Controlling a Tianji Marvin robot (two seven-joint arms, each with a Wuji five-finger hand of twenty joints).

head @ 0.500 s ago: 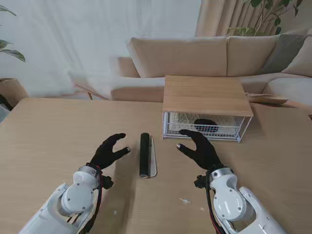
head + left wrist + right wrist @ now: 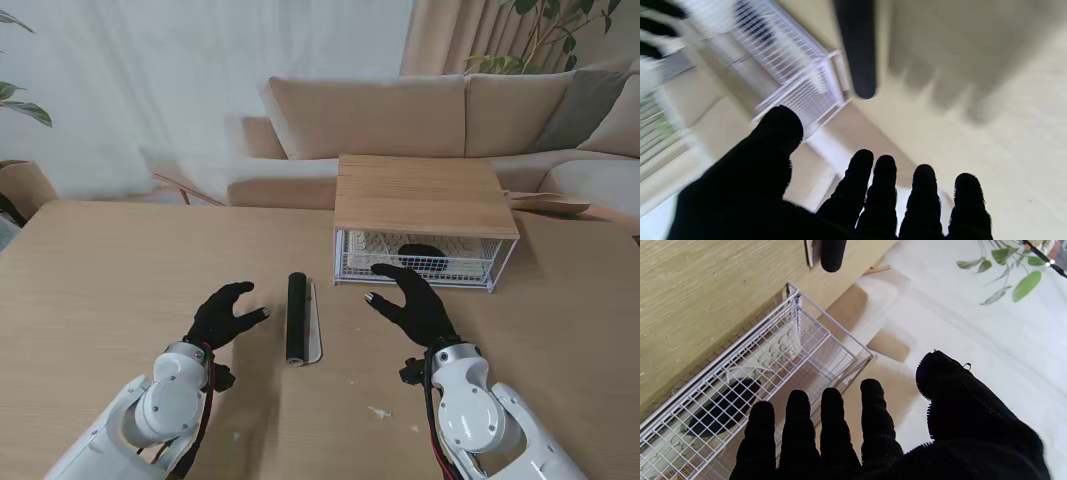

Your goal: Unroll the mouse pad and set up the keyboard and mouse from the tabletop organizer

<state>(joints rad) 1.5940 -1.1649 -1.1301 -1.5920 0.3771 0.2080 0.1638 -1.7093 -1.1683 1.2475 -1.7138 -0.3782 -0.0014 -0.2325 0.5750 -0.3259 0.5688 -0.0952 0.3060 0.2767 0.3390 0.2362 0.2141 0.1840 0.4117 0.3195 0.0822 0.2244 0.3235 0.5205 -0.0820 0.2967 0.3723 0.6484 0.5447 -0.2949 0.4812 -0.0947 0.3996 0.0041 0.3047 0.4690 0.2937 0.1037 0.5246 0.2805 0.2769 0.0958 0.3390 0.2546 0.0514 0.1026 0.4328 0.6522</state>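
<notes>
Mouse pad (image 2: 297, 317) tightly rolled, black.

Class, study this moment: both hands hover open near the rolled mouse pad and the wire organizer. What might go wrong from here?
1. The rolled mouse pad lies free between the left hand and the right hand; a one-sided push could roll it away rather than open it.
2. The right hand's fingers are close to the organizer's wire basket and might catch its mesh.
3. The mouse sits inside that basket, which looks awkward to reach.
</notes>
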